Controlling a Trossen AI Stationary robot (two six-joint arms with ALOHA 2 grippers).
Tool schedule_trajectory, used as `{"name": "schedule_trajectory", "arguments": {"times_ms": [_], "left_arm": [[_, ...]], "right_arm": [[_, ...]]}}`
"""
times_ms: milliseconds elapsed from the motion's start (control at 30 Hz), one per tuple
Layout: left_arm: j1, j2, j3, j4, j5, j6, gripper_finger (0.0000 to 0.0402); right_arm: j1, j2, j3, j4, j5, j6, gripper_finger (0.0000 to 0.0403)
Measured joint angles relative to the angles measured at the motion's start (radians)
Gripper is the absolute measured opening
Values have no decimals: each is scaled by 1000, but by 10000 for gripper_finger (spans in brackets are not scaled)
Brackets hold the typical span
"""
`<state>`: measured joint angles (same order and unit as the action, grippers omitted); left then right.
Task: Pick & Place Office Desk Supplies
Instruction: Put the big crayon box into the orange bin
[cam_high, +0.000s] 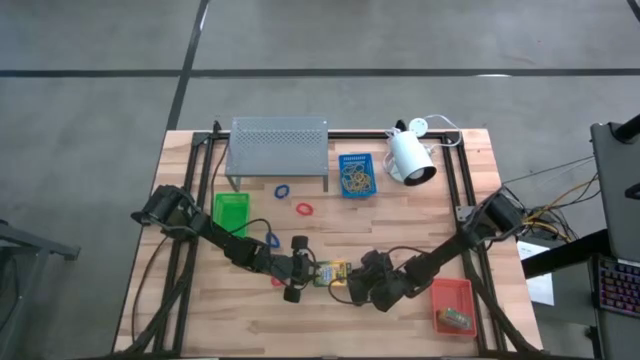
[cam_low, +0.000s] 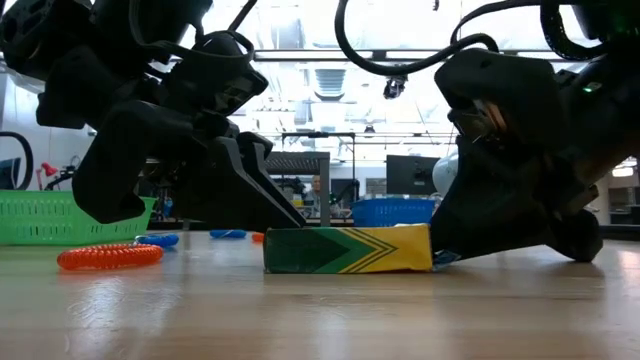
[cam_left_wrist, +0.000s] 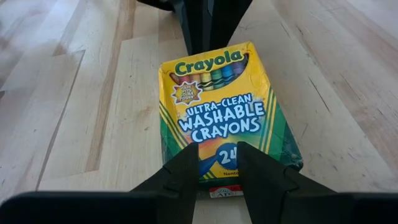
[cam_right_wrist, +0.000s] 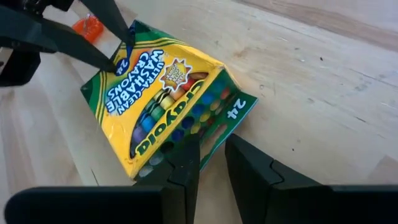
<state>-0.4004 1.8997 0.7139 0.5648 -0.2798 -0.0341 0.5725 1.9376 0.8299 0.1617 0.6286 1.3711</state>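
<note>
Crayons in a green-and-yellow box (cam_high: 331, 272) lie flat on the wooden table (cam_high: 420, 215), near its front middle, with both arms bent low over them. From one end the left gripper (cam_left_wrist: 217, 163) sets its slightly parted fingers astride the box's edge, touching it. At the opposite, opened-flap end the right gripper (cam_right_wrist: 212, 155) does likewise, fingers narrowly apart against the box; neither lifts it.
</note>
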Motion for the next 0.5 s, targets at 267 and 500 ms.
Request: {"name": "schedule_trajectory", "arguments": {"times_ms": [267, 500], "left_arm": [[0, 0, 0, 0, 3, -3, 117], [0, 0, 0, -1, 3, -3, 117]], "right_arm": [[-29, 1, 0, 15, -66, -16, 53], [-33, 20, 3, 17, -91, -18, 14]]}}
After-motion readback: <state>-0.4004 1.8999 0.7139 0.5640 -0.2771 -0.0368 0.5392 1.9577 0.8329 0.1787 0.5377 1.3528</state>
